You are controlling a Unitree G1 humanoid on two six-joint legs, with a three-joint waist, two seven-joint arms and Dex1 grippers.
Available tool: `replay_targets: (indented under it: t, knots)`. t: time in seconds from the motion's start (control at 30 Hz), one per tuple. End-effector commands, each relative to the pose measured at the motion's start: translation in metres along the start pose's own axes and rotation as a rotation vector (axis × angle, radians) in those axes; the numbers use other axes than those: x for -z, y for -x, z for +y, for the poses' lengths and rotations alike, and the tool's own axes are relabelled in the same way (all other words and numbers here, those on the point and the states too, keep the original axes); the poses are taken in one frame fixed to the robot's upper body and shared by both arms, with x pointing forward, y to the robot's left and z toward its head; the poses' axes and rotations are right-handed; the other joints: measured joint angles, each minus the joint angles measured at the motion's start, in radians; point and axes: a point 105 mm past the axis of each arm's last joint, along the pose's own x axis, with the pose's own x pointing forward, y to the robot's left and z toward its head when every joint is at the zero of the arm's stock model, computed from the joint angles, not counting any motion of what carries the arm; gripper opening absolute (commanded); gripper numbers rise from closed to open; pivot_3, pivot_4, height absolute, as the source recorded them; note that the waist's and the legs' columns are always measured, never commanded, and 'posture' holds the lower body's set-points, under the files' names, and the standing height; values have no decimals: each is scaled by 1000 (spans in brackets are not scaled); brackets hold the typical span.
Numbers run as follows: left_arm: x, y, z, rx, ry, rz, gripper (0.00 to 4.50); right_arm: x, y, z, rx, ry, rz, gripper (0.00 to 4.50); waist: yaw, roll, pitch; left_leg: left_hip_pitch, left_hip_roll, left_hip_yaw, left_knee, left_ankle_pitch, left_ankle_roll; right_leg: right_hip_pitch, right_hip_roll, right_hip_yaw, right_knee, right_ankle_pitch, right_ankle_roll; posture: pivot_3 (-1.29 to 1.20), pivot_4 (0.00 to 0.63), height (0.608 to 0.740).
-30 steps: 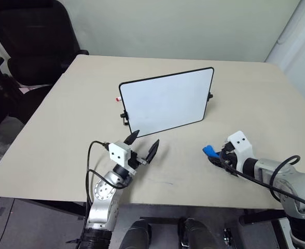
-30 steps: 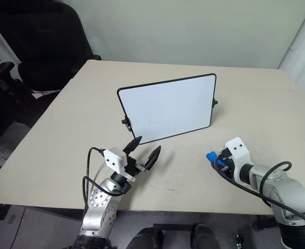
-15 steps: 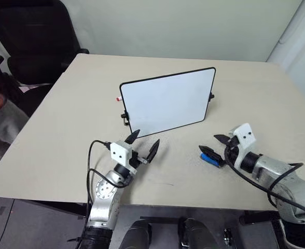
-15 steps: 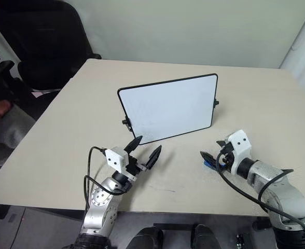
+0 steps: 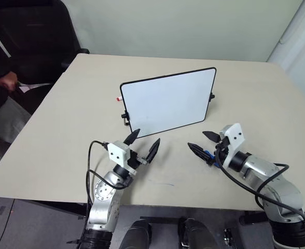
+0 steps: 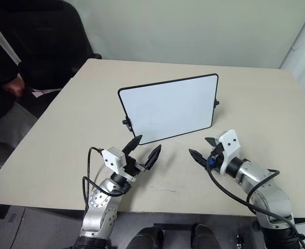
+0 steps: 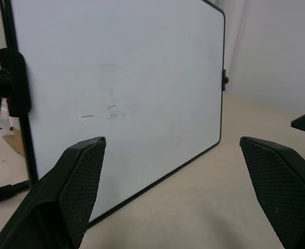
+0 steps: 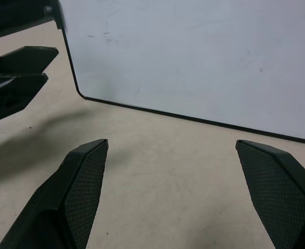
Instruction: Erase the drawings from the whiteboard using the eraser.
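Note:
The whiteboard stands tilted on its small stand in the middle of the table. Its white face carries the drawings, now a few faint thin strokes low on its left half, also visible as drawings from the right wrist. My left gripper is open, just in front of the board's lower left corner. My right gripper is open and empty, pointing at the board's lower right. A bit of the blue eraser shows on the table under its lower finger.
A person's hand and dark sleeve are at the left edge, beside a black office chair. A small red-and-white object lies behind the board's left side. The table edge runs close in front of my arms.
My right gripper opened and left the eraser on the table. It then rose and swung left toward the board. A person has come in at the left edge. My left gripper stayed put.

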Motion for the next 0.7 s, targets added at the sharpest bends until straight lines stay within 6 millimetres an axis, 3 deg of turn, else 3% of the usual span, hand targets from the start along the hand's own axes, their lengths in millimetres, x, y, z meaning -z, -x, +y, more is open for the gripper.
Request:
replay_targets:
  t: [0.03, 0.43, 0.7]
  knots:
    - [-11, -2, -8, 26, 19, -35, 4500, -7, 0, 0, -3, 33, -26, 4169, 0, 0, 0, 0, 0, 0, 0, 0, 0, 0, 0, 0, 0, 0, 0, 0, 150, 740]
    - [-18, -2, -23, 72, 36, -70, 4500, -5, -4, 3, -15, 43, -34, 4169, 0, 0, 0, 0, 0, 0, 0, 0, 0, 0, 0, 0, 0, 0, 1, 0, 150, 740]
    - [-22, 1, -14, 35, -8, -63, 4500, 2, 4, 0, -19, 47, 6, 4169, 0, 0, 0, 0, 0, 0, 0, 0, 0, 0, 0, 0, 0, 0, 1, 0, 150, 740]
